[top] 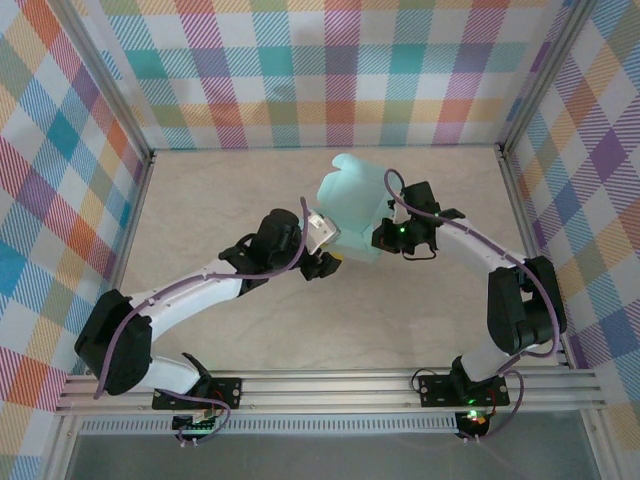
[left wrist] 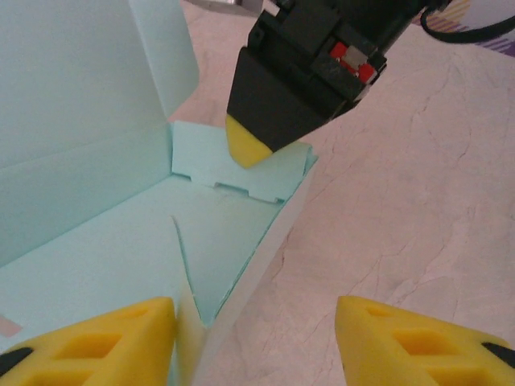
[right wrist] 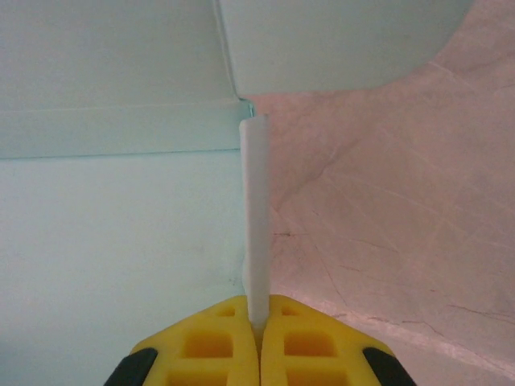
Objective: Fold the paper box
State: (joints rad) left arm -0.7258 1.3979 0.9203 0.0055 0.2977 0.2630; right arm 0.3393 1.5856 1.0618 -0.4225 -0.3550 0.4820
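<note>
Right gripper is clenched on a thin upright wall of the paper box, held edge-on between two yellow pads. Left gripper stands released, a raised side wall between its fingers, close beside the left one; contact cannot be told. Left wrist view gives a notched tab at the inner corner; overhead view gives a rounded far flap. One box, pale mint thin card, partly folded, sits mid-table, slightly far and right. Surface: beige, marble-veined.

right wrist view crops the paper box at top and left.
</note>
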